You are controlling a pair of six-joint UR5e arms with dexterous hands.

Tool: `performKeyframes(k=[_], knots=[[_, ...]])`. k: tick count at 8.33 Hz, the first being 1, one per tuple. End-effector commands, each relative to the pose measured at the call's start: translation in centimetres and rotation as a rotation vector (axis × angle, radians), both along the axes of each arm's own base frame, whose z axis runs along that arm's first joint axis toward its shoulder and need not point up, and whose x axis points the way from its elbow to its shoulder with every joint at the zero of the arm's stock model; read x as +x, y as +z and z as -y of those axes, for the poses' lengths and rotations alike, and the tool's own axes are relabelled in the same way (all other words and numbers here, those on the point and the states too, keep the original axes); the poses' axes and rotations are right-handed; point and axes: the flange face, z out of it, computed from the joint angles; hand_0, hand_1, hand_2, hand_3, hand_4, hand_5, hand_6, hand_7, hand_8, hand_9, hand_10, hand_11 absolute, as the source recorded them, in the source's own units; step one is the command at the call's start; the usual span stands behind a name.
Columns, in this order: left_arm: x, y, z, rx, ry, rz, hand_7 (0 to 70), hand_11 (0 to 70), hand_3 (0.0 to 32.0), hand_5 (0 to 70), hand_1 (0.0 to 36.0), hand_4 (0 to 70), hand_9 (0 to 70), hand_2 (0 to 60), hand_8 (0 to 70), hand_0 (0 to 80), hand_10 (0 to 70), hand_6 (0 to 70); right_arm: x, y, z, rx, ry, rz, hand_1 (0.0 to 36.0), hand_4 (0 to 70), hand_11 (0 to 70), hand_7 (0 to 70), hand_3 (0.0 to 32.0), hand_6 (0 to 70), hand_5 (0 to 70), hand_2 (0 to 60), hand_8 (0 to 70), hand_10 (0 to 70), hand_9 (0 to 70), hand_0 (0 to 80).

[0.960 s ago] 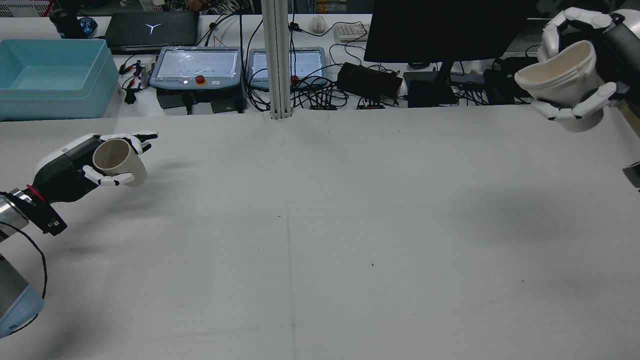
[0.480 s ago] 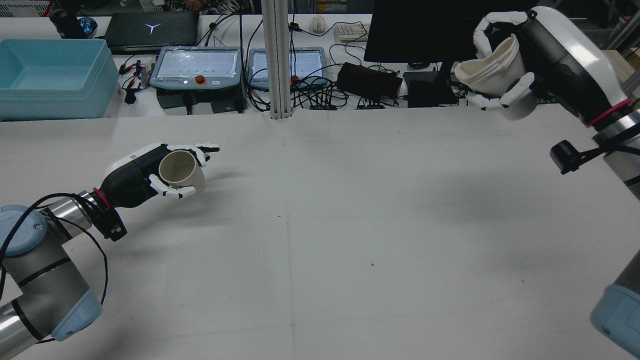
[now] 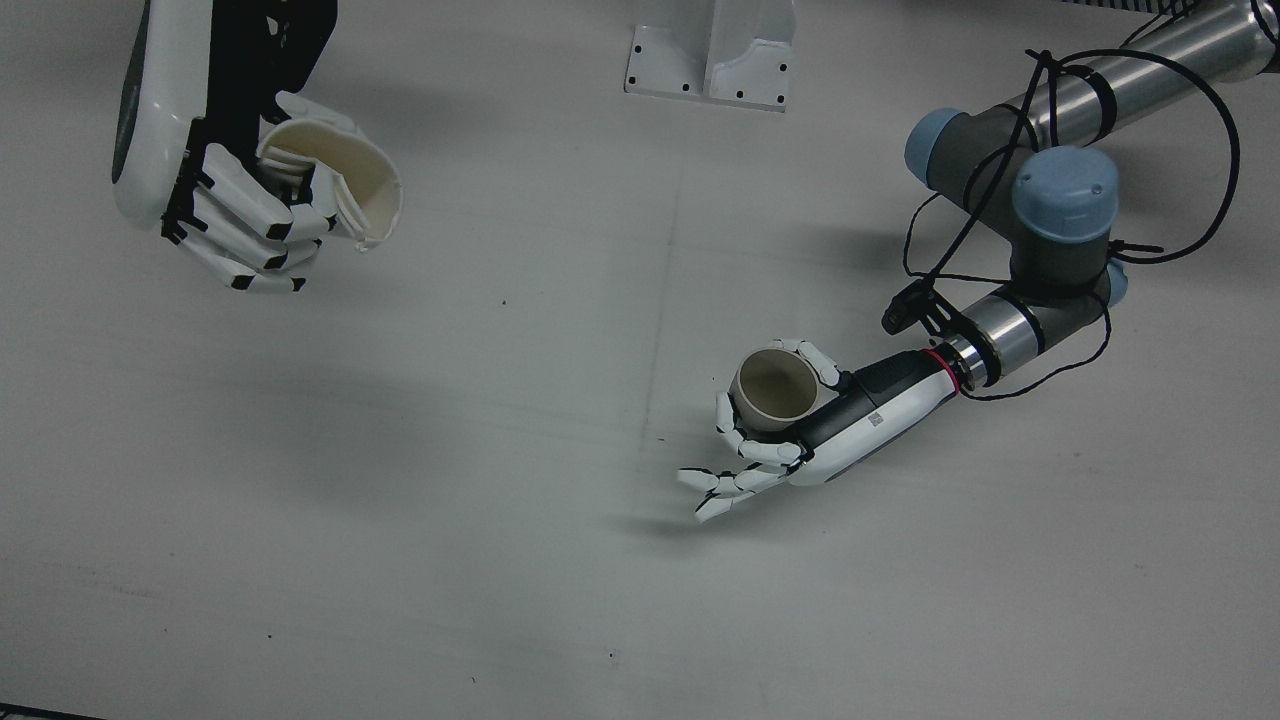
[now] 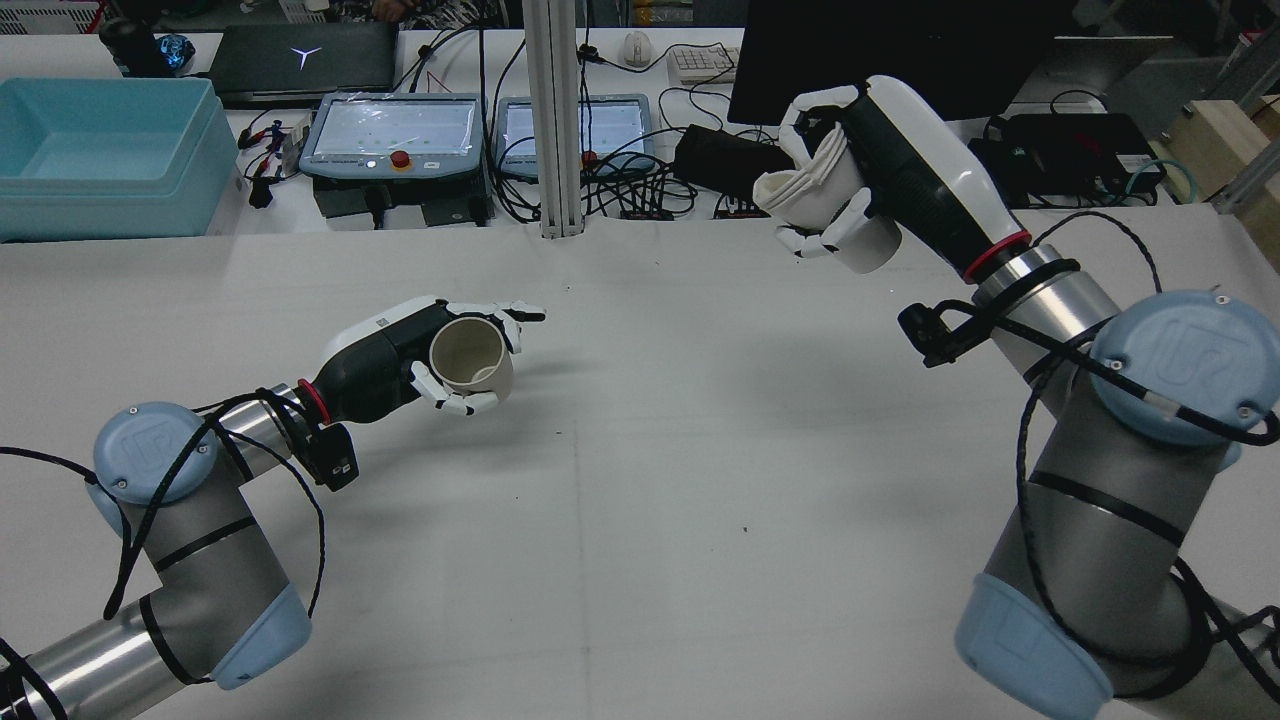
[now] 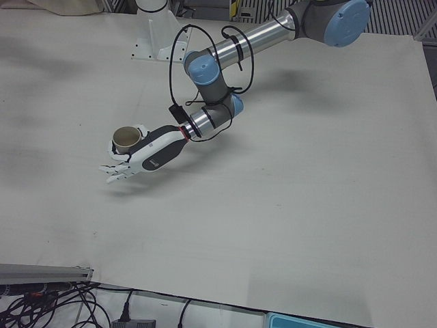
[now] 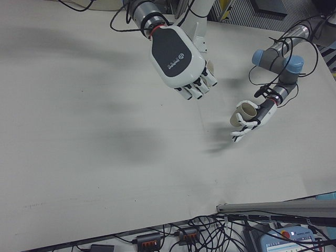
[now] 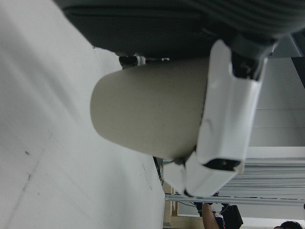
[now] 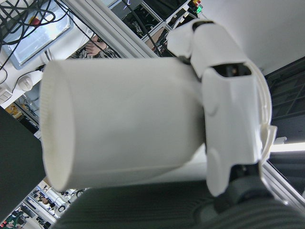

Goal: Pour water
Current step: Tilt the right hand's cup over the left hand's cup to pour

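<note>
Rear view gives me my landmark, the white post point(image 4: 553, 120) at the table's far edge, and I place everything from it. My left hand point(image 4: 430, 358) sits low over the table point(image 4: 640, 560), nearer me than the post and slightly to its left, with some fingers wrapped round the beige cup point(image 4: 471, 360) and the rest splayed forward; the cup's mouth faces up, so I judge it the receiver, and it is already upright to receive water. My right hand point(image 4: 850, 190) is to the right of the post and held high, fingers closed on the white cup point(image 4: 825, 205), whose wall looks crumpled in under the grip; its mouth leans toward the post side, which I read as the pouring cup carried high to come over the other's rim. I cannot tell whether it holds water. Front view shows the two cups well apart, with bare tabletop between them, so I have open room to close in. The cluttered far side behind the post, with cables and pendants, is the edge I want to stay away from.
</note>
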Motion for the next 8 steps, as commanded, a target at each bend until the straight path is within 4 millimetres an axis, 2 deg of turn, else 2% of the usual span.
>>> performKeyframes(k=[1,2,3,4,6,7,8], knots=[[3.1,-6.8,-0.5,0.025,0.024,-0.004,22.3,9.8,0.0,70.0,36.0,70.0,5.7,60.0,4.4,77.5,5.0,12.4,-10.6,-3.1,3.3,-0.056,-0.047,-0.035,36.0,62.0,70.0,70.0,0.0,70.0,70.0,60.0,47.9,53.6,59.7,80.0],[3.1,-7.9,-0.3,0.027,0.023,-0.009,22.5,9.7,0.0,70.0,36.0,70.0,5.8,60.0,4.4,77.5,5.0,12.7,-14.3,-4.2,3.9,-0.073,-0.067,-0.051,36.0,63.4,70.0,70.0,0.0,70.0,70.0,60.0,48.1,53.6,59.6,80.0],[3.0,-7.9,-0.2,0.025,0.022,-0.009,22.5,9.8,0.0,70.0,36.0,70.0,5.9,60.0,4.4,77.9,5.0,12.7,-16.9,-5.1,3.6,-0.075,-0.092,-0.072,36.0,62.3,70.0,70.0,0.0,70.0,70.0,60.0,47.7,53.6,59.2,80.0],[3.0,-7.8,-0.2,0.024,0.022,-0.007,22.8,9.9,0.0,70.0,36.0,70.0,5.9,60.0,4.5,80.0,5.0,12.9,-18.3,-5.9,2.7,-0.06,-0.107,-0.091,36.0,61.2,70.0,70.0,0.0,70.0,70.0,60.0,47.7,53.5,58.9,80.0],[3.1,-7.3,0.0,0.016,0.021,0.002,23.1,10.0,0.0,70.0,36.0,70.0,6.1,60.0,4.6,76.2,5.2,13.1,-19.2,-7.2,1.8,-0.045,-0.114,-0.08,36.0,61.3,70.0,70.0,0.0,70.0,70.0,60.0,47.8,53.3,58.8,80.0],[2.3,-6.9,0.6,0.009,0.011,-0.002,23.0,9.9,0.0,70.0,36.0,70.0,6.1,60.0,4.5,73.0,5.1,13.1,-17.7,-7.5,1.1,-0.026,-0.11,-0.05,36.0,60.3,70.0,70.0,0.0,70.0,70.0,60.0,47.9,53.5,58.7,80.0],[0.7,-5.8,1.6,0.01,-0.005,-0.031,22.0,9.7,0.0,70.0,36.0,70.0,5.8,60.0,4.4,67.0,5.1,12.5,-10.4,-4.3,-0.7,-0.012,-0.036,0.006,36.0,53.5,70.0,70.0,0.0,70.0,70.0,60.0,47.4,53.2,57.4,80.0]])
